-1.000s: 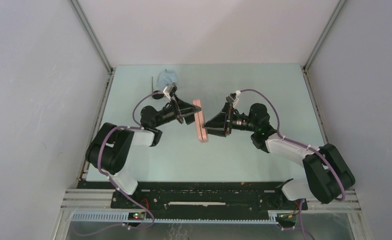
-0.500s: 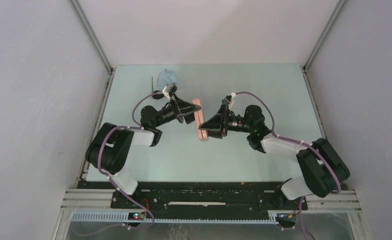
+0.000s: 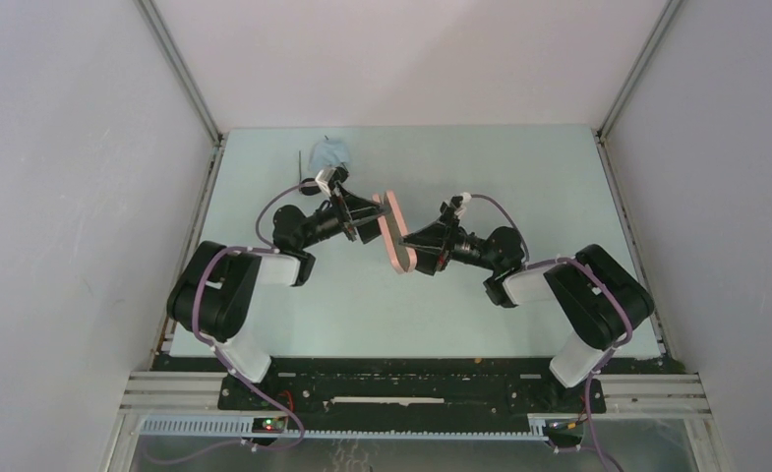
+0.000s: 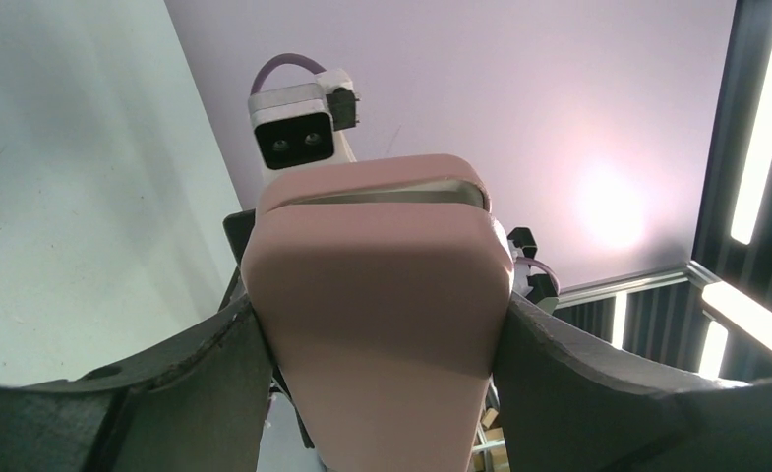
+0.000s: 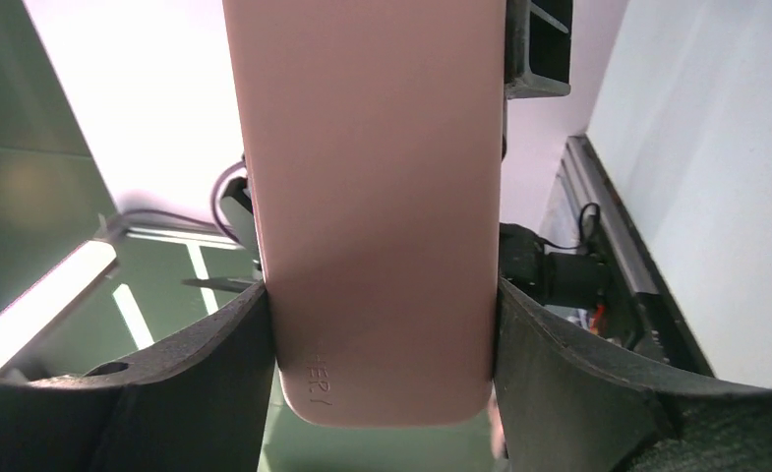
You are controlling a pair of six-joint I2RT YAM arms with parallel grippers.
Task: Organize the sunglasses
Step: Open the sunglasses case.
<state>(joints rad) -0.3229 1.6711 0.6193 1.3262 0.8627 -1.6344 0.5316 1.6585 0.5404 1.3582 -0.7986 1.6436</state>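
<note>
A pink oblong case point(image 3: 394, 231) is held over the middle of the pale green table point(image 3: 519, 167) by 2 grippers at once. Its far end is clamped by the left gripper point(image 3: 380, 218), whose dark fingers point(image 4: 205, 374) are pressed against both long sides in the left wrist view. A thin pale seam is seen along the case's end there. The near end is clamped by the right gripper point(image 3: 413, 253), with both fingers point(image 5: 568, 364) touching the case's sides in the right wrist view. The case runs from far to near, its near end set slightly to the right. The sunglasses point(image 3: 306, 183) are seen lying on the table at the far left, just beside the light blue cloth point(image 3: 330, 152) and partly hidden by the left wrist. They are touched by neither gripper.
</note>
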